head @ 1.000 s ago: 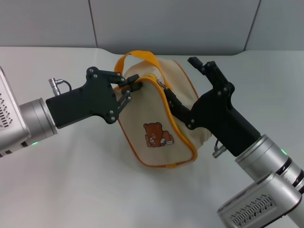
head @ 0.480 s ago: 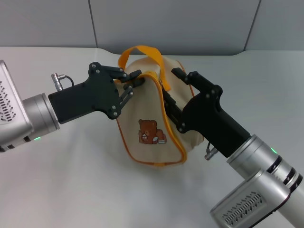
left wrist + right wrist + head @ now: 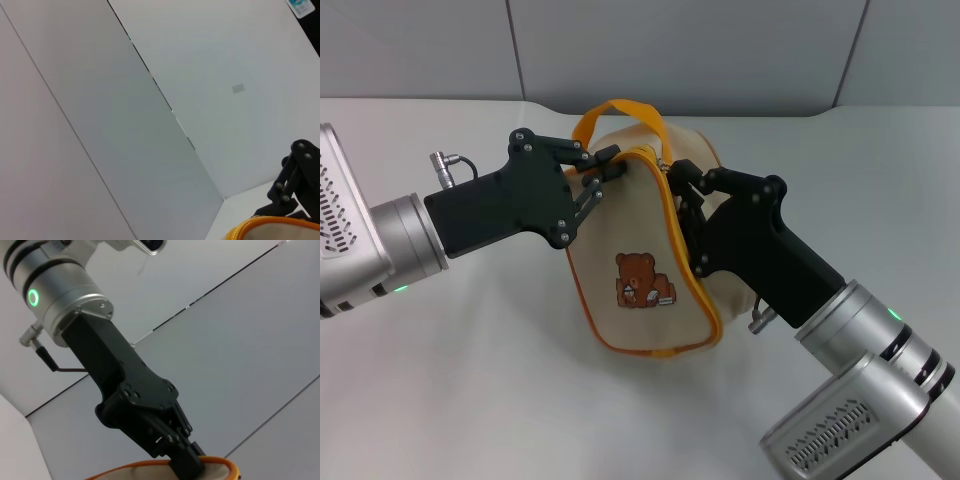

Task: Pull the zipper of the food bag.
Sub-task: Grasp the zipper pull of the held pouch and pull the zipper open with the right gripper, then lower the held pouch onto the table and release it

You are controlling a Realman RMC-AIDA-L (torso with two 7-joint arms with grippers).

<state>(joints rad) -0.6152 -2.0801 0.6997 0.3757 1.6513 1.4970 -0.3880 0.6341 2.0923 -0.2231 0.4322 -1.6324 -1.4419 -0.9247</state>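
Note:
The beige food bag [image 3: 640, 255] with a brown bear print is held between both arms in the head view, with its orange strap loop [image 3: 618, 108] on top. My left gripper [image 3: 603, 172] is shut on the bag's upper left corner. The yellow-orange zipper [image 3: 682, 262] runs down the bag's right edge. My right gripper [image 3: 683, 188] is closing in at the top of the zipper, and the silver pull tab is just beside its fingertips. The right wrist view shows the left gripper [image 3: 186, 460] clamped on the bag's orange-edged top [image 3: 220, 465].
The bag stands on a white table [image 3: 470, 380] with a grey wall panel [image 3: 670, 50] behind it. The left wrist view shows mostly wall, the bag's orange rim [image 3: 270, 226] and black links of the other gripper [image 3: 295, 175].
My right gripper's fingers are closing together at the top of the zipper. The right arm has moved left toward the bag, and the bag has swung more upright.

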